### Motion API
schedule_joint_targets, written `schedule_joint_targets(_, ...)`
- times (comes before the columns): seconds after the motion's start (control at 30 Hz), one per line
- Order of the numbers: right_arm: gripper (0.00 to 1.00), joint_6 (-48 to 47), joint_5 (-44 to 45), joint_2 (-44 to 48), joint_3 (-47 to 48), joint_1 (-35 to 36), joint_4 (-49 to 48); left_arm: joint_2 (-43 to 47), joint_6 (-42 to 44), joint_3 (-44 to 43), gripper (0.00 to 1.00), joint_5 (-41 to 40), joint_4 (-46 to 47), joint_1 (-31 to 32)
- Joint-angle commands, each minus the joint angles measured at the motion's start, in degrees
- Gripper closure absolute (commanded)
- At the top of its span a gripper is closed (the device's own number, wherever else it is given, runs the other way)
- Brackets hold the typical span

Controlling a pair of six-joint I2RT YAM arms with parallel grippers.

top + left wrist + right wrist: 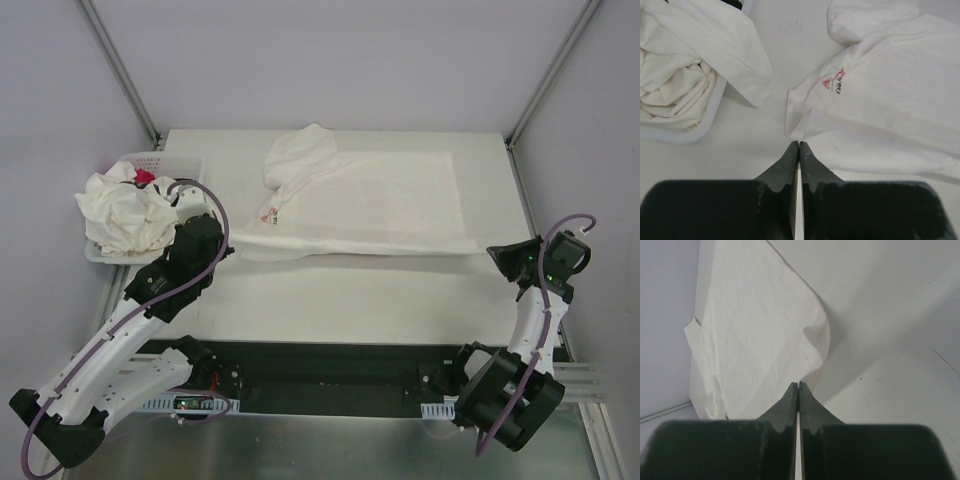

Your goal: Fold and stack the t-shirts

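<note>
The bench [350, 300] was a white surface across the middle of my overhead view, with grey walls on the far, left and right sides. One spread t-shirt [370, 205] lay flat across the far middle of the bench, reaching toward the right, with its left end bunched and partly folded over on itself. The crumpled t-shirts [125, 215] sat heaped at the far left, spilling over the near rim of a white basket [170, 160]. In the left wrist view I could see a flap of that heap [747, 60] hanging over the basket's wall [715, 107] onto the bench.

The left gripper [799, 144] had its fingers pressed together on the near-left edge of the spread t-shirt [900, 100]. The right gripper [798, 385] was likewise drawn together on the shirt's near-right corner [755, 340], where the hem curled up slightly. Its tips touched the fabric.

A red packet [143, 177] showed among the heap at the far side of the basket. A small red and black printed mark [834, 82] lay near the spread shirt's left end.
</note>
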State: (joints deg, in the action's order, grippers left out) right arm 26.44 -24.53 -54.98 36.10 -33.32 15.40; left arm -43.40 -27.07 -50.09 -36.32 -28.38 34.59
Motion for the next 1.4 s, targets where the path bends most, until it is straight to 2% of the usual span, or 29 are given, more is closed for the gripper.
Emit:
schedule_joint_targets(0.0, 0.99, 1.07, 1.24, -0.74, 2.4, -0.78, -1.95, 0.07, 0.09, -0.89, 1.0, -2.8, -0.27, 0.57)
schedule_joint_targets(0.97, 0.99, 4.85, 1.77, -7.59, 3.63, -0.6, -8.1, -10.22, 3.51, -7.22, 1.0, -6.13, 1.75, 0.48)
schedule_joint_targets(1.37, 0.99, 6.7, 3.97, -11.46, 5.3, 2.29, -10.39, -13.2, 5.27, -7.57, 1.0, -6.14, 3.07, -0.13)
